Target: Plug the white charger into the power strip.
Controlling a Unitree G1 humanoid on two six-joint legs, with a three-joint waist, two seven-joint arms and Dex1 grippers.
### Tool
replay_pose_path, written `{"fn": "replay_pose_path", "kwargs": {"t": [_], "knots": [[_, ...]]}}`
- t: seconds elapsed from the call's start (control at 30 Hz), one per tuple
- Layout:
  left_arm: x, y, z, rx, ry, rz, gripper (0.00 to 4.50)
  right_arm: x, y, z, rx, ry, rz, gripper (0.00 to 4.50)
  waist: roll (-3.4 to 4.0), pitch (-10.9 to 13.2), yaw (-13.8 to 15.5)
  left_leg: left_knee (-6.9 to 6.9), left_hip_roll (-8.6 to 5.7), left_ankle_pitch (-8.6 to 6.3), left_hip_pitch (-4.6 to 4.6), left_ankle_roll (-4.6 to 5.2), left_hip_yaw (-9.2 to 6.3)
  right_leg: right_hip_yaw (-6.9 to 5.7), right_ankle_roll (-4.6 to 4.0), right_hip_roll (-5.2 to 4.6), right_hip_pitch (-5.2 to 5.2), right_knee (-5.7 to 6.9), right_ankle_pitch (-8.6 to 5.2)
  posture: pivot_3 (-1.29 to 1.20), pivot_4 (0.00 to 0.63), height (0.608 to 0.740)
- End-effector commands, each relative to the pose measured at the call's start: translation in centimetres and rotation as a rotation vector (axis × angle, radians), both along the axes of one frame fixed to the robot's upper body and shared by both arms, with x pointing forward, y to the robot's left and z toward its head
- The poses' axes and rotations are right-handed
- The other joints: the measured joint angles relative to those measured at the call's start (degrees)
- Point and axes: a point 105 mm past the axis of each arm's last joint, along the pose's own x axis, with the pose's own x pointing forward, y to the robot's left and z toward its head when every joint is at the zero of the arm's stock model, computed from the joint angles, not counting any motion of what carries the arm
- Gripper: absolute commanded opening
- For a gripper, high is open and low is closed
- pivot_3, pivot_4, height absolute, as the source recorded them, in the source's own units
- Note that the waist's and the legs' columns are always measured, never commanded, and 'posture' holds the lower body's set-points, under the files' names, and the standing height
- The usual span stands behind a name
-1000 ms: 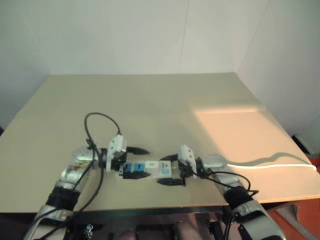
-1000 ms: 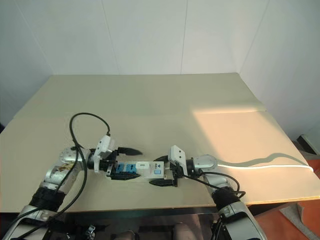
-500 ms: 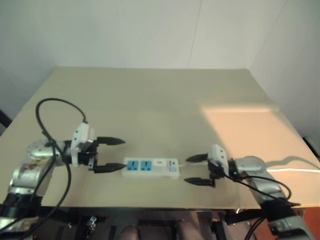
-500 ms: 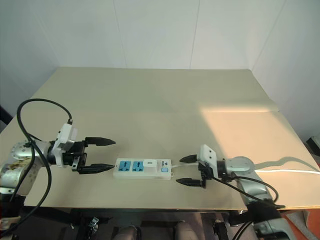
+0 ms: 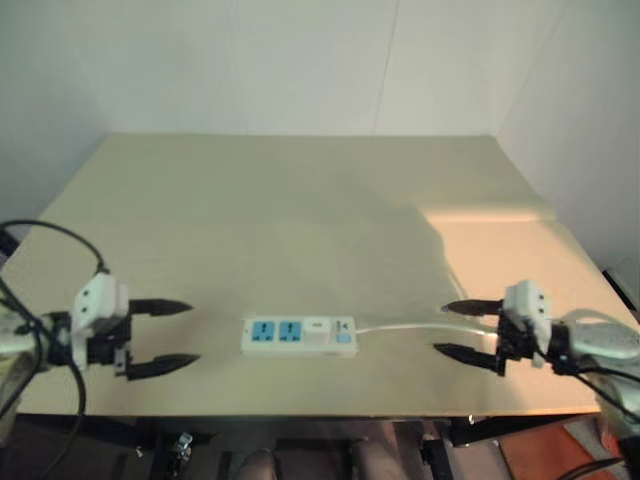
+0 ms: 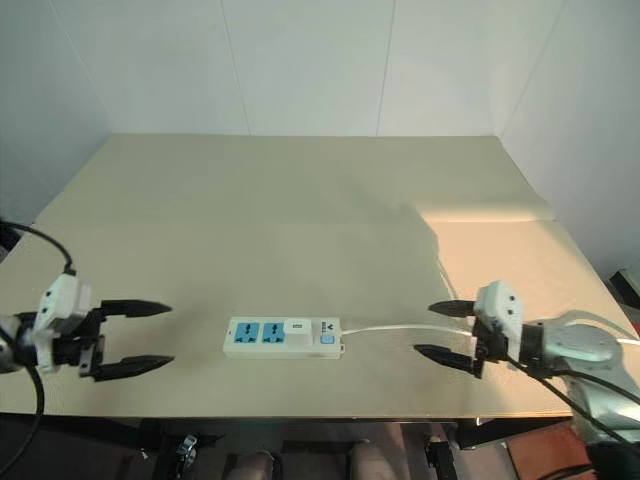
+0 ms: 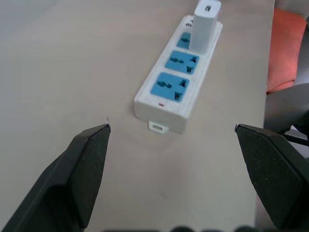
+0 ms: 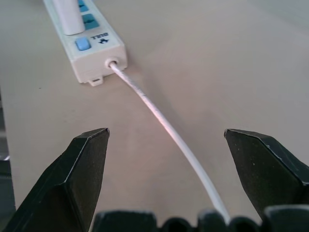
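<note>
fingers (image 6: pixel 135 308) spread, empty — white charger (image 6: pixel 297 326) seated in power strip (image 6: pixel 282 337)

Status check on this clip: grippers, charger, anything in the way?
Left gripper and right gripper open, empty. Charger upright in strip. Nothing blocking.

Left arm: enters at the 8 o'clock edge of the head view, forearm roughly level, trailing a black cable loop. Left gripper (image 6: pixel 128 337): white boxy head, two black fingers (image 7: pixel 77 169) spread wide, tips aimed toward 3 o'clock, holding nothing.

Right arm: enters at 4 o'clock (silver wrist segment visible). Right gripper (image 6: pixel 450 328): white head, black fingers (image 8: pixel 77 169) spread wide, tips aimed toward 9 o'clock, holding nothing.
</note>
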Motion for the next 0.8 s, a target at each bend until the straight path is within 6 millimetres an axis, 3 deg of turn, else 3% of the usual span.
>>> {"fn": "replay_pose_path", "kwargs": {"t": [0.03,0.2,0.8], "knots": [[-0.8,0.5,1.1,0.039,-0.033,0.013,4.50,-0.6,-0.6,1.7,0.005,-0.048,-0.018,4.46,0.00,0.0,0.1,0.00,0.00,0.00,0.03,0.00,0.01,0.00,-0.01,0.00,0.02,0.00,0.00,0.00,0.150,0.740],[-1.4,1.3,0.8,0.054,-0.020,0.029,4.50,-0.8,-1.1,1.8,0.004,-0.034,-0.035,4.46,0.00,0.0,0.2,0.00,0.02,0.00,0.02,0.00,0.06,0.01,-0.01,0.01,0.01,0.00,-0.01,0.00,0.150,0.740],[-0.6,0.2,0.8,0.012,-0.040,-0.014,4.50,-0.6,-0.7,1.8,-0.004,-0.029,-0.028,4.46,0.00,0.0,0.5,0.01,0.03,0.00,0.04,0.00,0.14,0.03,-0.02,0.01,0.01,0.02,0.02,0.00,0.150,0.740]]}}
